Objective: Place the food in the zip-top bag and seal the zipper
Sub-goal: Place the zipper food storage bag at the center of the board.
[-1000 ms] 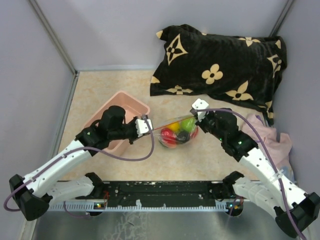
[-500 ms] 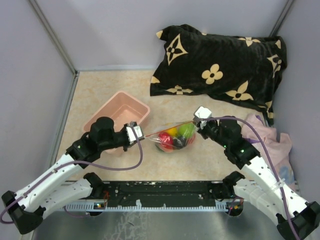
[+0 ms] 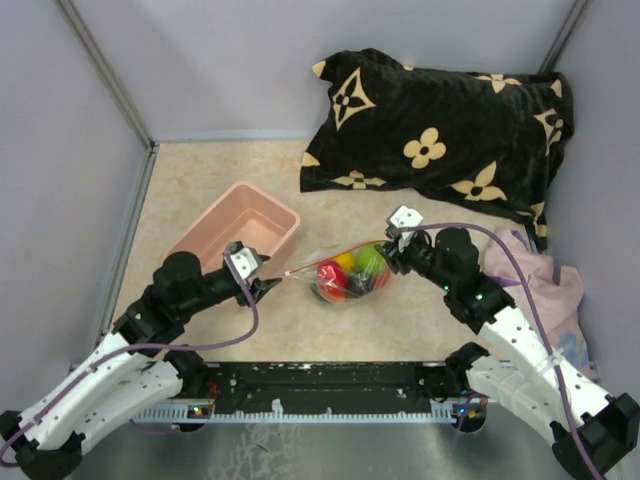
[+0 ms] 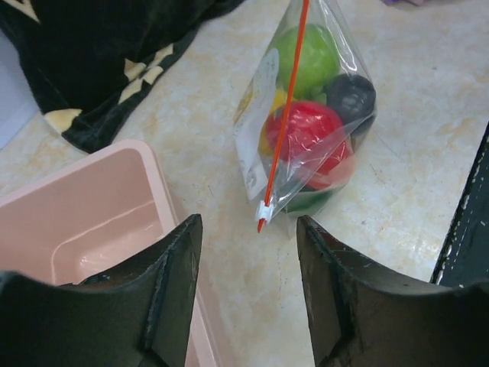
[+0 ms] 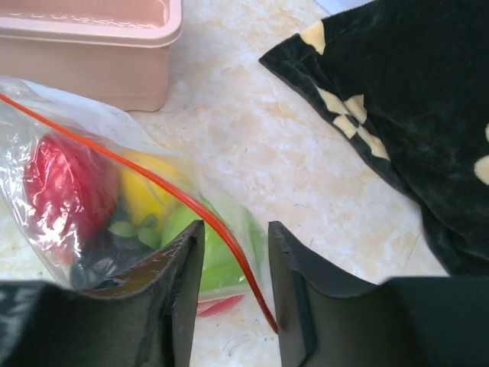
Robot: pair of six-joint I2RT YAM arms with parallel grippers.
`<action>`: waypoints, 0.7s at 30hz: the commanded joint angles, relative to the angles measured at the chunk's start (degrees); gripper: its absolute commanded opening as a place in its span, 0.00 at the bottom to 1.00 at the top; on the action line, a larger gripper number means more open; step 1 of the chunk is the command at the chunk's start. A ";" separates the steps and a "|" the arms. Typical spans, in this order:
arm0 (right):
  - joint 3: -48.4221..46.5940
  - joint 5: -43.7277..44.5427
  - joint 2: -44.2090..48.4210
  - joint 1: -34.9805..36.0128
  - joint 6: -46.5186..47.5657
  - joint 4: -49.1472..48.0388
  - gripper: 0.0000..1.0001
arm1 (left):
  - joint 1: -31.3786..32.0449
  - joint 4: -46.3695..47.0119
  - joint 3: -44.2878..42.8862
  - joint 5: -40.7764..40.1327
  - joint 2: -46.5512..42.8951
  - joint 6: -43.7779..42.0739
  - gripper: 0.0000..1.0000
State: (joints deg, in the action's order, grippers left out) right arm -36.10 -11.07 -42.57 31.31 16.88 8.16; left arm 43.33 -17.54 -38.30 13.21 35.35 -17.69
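Left fingers [image 4: 164,298] apart, right fingers [image 5: 172,298] apart astride the zipper [image 5: 114,159], seemingly not gripping

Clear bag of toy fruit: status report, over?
Left gripper open, holding nothing. Right gripper open, red-orange zipper strip between its jaws. Clear crinkly plastic bag on beige table, toy fruit inside. Pink plastic bin nearby, not blocking.
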 commanded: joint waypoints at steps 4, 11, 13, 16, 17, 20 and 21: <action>-1.75 3.53 3.45 -0.72 -5.44 -5.45 0.59 | -0.26 1.61 0.48 -8.88 -9.99 5.45 0.73; -8.86 20.78 4.83 -0.72 -12.52 4.59 0.69 | -0.26 -5.42 -4.30 -23.59 -15.59 14.03 0.89; -10.49 27.95 5.13 -0.72 -15.28 7.84 0.69 | -0.26 -9.03 -6.73 -29.20 -16.45 17.14 1.00; -12.95 33.05 7.05 -0.72 -18.57 12.87 0.70 | -0.26 -16.00 -12.26 -38.34 -17.43 23.70 1.00; -13.25 34.49 8.33 -0.72 -19.29 14.01 0.70 | -0.24 -18.56 -14.20 -39.92 -17.97 25.50 1.00; -12.67 39.60 13.74 -0.72 -21.13 17.12 0.71 | -0.25 -23.42 -18.25 -43.92 -20.16 26.97 1.00; -12.53 40.78 15.76 -0.72 -21.33 17.74 0.71 | -0.21 -24.88 -19.63 -44.77 -20.86 27.86 1.00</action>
State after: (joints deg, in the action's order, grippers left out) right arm -46.19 19.57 -33.19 31.22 -0.32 21.34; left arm 43.33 -33.65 -52.69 -21.98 17.45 3.86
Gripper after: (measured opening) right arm 0.703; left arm 0.998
